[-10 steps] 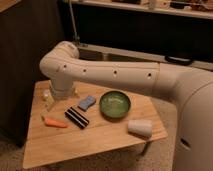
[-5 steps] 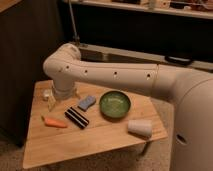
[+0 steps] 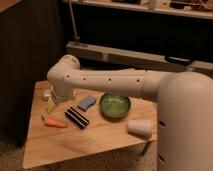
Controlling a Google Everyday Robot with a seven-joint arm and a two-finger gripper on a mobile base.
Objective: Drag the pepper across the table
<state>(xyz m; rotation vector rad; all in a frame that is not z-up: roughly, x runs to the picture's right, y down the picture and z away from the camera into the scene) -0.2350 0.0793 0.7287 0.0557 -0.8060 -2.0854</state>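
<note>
The pepper (image 3: 54, 121), small, orange-red and tapered, lies on the left part of the light-wood table (image 3: 100, 140). My gripper (image 3: 50, 101) hangs at the end of the white arm over the table's left side, well above and behind the pepper, with a wide gap between them. The wrist hides most of the gripper.
A black striped block (image 3: 77, 117) lies right of the pepper. A blue-grey sponge (image 3: 86, 102), a green bowl (image 3: 115, 106) and a tipped white cup (image 3: 139, 127) sit further right. A dark cabinet stands left of the table, and low shelves stand behind it.
The arm has lowered a little toward the table's left side, bringing the gripper closer to the pepper. The objects on the table have not moved.
</note>
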